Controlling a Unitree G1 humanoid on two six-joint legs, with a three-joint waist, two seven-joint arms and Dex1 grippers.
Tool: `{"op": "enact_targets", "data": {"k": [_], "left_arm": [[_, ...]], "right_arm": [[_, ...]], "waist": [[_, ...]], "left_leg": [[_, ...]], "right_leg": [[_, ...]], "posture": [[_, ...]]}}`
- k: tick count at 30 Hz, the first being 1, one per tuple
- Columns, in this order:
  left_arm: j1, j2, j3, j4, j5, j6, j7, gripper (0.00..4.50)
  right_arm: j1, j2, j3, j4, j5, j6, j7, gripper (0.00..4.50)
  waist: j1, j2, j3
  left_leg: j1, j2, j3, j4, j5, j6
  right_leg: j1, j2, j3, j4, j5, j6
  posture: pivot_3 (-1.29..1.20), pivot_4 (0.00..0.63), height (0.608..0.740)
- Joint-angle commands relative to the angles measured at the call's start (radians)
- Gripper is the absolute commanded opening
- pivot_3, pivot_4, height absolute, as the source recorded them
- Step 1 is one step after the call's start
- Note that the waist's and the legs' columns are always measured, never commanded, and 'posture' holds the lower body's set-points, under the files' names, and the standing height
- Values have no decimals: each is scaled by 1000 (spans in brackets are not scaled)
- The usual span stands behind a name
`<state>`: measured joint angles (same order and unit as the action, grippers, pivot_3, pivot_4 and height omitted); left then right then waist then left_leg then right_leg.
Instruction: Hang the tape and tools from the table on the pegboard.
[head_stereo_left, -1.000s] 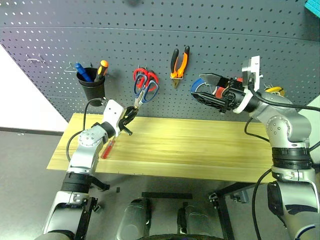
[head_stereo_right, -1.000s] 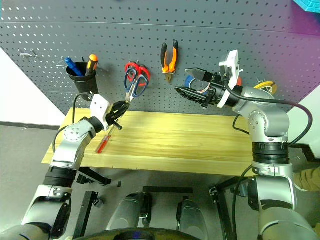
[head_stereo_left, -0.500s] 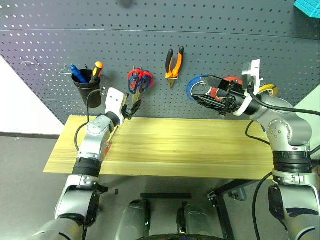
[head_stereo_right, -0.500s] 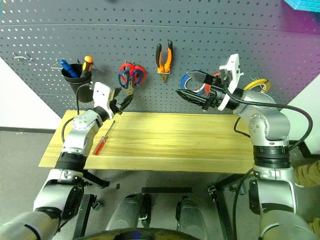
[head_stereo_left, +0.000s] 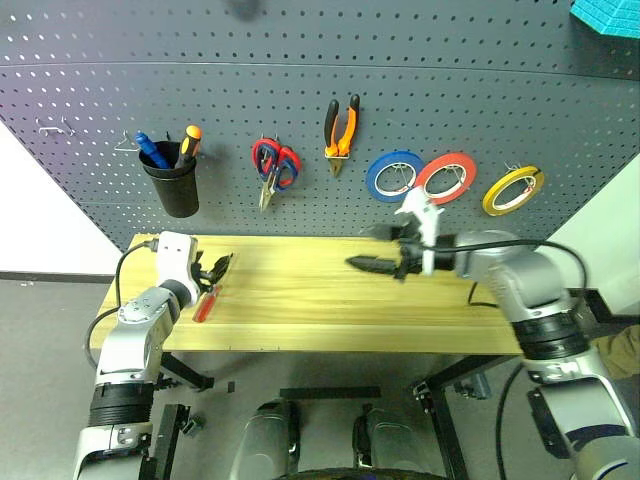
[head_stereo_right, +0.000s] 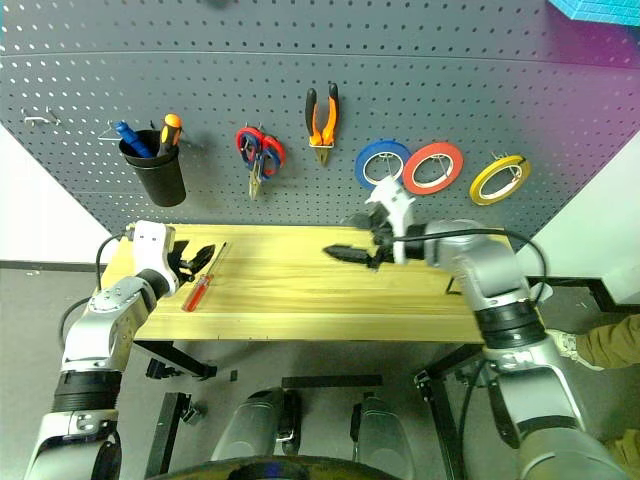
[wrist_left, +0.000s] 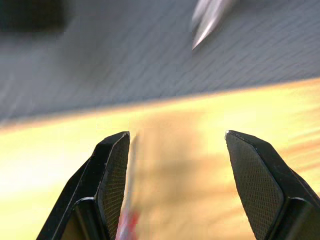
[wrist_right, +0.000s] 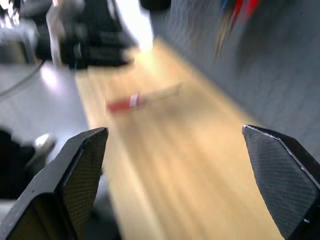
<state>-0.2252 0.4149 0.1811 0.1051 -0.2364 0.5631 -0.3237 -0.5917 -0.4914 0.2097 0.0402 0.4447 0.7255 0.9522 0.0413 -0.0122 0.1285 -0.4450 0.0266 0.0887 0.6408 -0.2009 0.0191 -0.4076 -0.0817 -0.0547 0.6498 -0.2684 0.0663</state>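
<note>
Red screwdriver (head_stereo_left: 205, 302) just beside L jaws

You have a dark grey pegboard (head_stereo_left: 500, 90) dotted with rows of small holes. On it: a blue tape roll (head_stereo_left: 393, 176), red tape (head_stereo_left: 446, 178), a yellow roll (head_stereo_left: 512, 190), orange-and-black pliers (head_stereo_left: 338, 130), red-and-blue-handled scissors (head_stereo_left: 273, 166), and a black cup (head_stereo_left: 173, 185). The table (head_stereo_left: 300, 310) is light wood; the screwdriver (head_stereo_left: 206, 302) handle is red.
</note>
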Motion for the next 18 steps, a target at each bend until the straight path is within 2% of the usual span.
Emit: {"op": "enact_targets", "data": {"k": [1,4,8,13,18], "left_arm": [[-39,10,-6,19,37,103,60,3169],[-60,6,-20,73,55,177,84,3169],[-98,-3,-40,117,80,245,114,3169],[-128,-16,-44,151,95,302,151,3169],[-133,23,-85,167,128,296,127,3169]], "right_arm": [[-92,62,50,34,-29,-17,15,4500],[-172,147,108,173,-93,-70,15,4500],[-240,209,140,289,-151,-124,31,4500],[-310,258,153,379,-185,-126,67,4500],[-334,284,142,414,-191,-82,77,4500]], "waist": [[0,0,0],[1,0,0],[5,-2,-1],[1,-2,0],[0,-2,0]], "left_leg": [[-1,0,0,0,0,0],[-1,0,0,-1,0,0],[-1,-2,0,-6,0,-1],[-2,-5,2,-11,1,-2],[-2,-4,3,-14,1,-2]], "right_leg": [[-1,0,0,0,0,0],[-1,0,0,0,0,0],[-2,-3,0,-2,0,1],[-5,-6,0,-2,2,3],[-6,-6,0,-2,1,2]], "posture": [[170,83,740],[185,92,740],[201,110,740],[205,129,740],[215,141,740]]}}
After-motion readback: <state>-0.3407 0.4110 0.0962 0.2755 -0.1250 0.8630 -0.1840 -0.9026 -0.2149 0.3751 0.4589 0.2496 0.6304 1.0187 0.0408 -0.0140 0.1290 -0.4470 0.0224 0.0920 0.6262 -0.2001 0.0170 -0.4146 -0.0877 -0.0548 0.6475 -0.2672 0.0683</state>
